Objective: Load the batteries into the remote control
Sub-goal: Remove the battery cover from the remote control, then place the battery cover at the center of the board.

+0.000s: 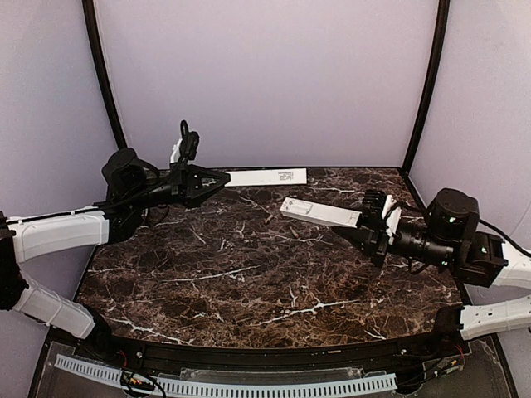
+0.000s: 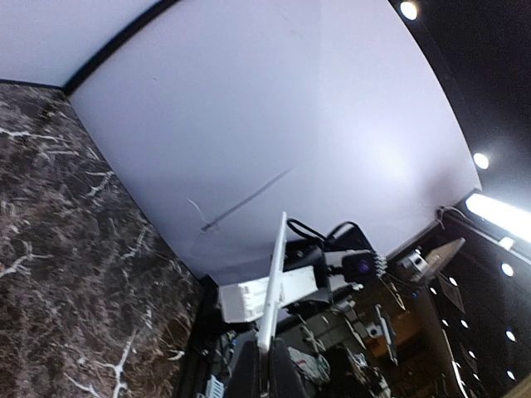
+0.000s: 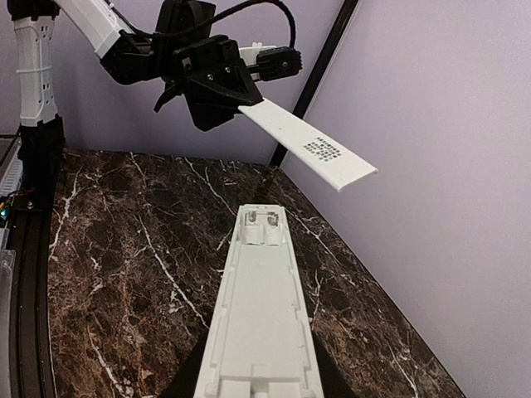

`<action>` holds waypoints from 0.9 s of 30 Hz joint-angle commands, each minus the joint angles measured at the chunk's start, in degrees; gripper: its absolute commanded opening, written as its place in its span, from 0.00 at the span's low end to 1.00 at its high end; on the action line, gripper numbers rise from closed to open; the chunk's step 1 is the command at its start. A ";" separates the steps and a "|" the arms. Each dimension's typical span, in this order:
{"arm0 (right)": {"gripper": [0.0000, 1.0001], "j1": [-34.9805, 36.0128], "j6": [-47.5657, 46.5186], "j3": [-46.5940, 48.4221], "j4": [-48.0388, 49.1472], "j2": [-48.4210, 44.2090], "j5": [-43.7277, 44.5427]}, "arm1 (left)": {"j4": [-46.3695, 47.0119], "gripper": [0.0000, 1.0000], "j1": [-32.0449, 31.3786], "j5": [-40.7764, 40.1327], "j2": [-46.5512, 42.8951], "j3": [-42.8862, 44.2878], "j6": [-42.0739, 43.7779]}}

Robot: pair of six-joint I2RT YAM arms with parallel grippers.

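Fingers of the left gripper (image 1: 216,178) were clenched on a thin, flat white plastic cover strip (image 1: 265,177) with grey print; the right gripper (image 1: 367,222) grasped the slim white bar-shaped remote control (image 1: 319,212) above the dark marble table (image 1: 249,282), its compartment facing up.

- Top view: soft, even light from above; lilac walls (image 1: 265,83) bright and flat; dark table (image 1: 249,282) shows only weak shadows under the arms.
- Left wrist view (steeply tilted): lamps (image 2: 480,159) glare white against black at right; the cover (image 2: 274,274) and the clutter behind it look soft.
- Right wrist view: evenly lit and mostly sharp; the remote (image 3: 261,315) is slightly soft at its near end.
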 commanded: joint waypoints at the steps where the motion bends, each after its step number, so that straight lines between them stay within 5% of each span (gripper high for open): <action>1: 0.00 -0.36 3.07 1.15 -3.18 -2.90 -1.55 | -19.37 0.00 1.27 -12.39 -4.88 1.42 13.29; 6: 0.00 -0.38 4.43 1.89 -5.40 -5.72 -4.32 | -24.43 0.00 1.35 -17.32 1.35 0.79 16.31; 13: 0.00 -0.38 2.90 2.58 -3.75 -5.88 -4.27 | -15.11 0.00 -5.05 -16.01 13.64 -1.05 15.49; 27: 0.00 -0.52 2.87 1.27 -1.24 -6.60 -4.06 | -2.08 0.00 -16.50 -17.37 39.93 11.26 7.47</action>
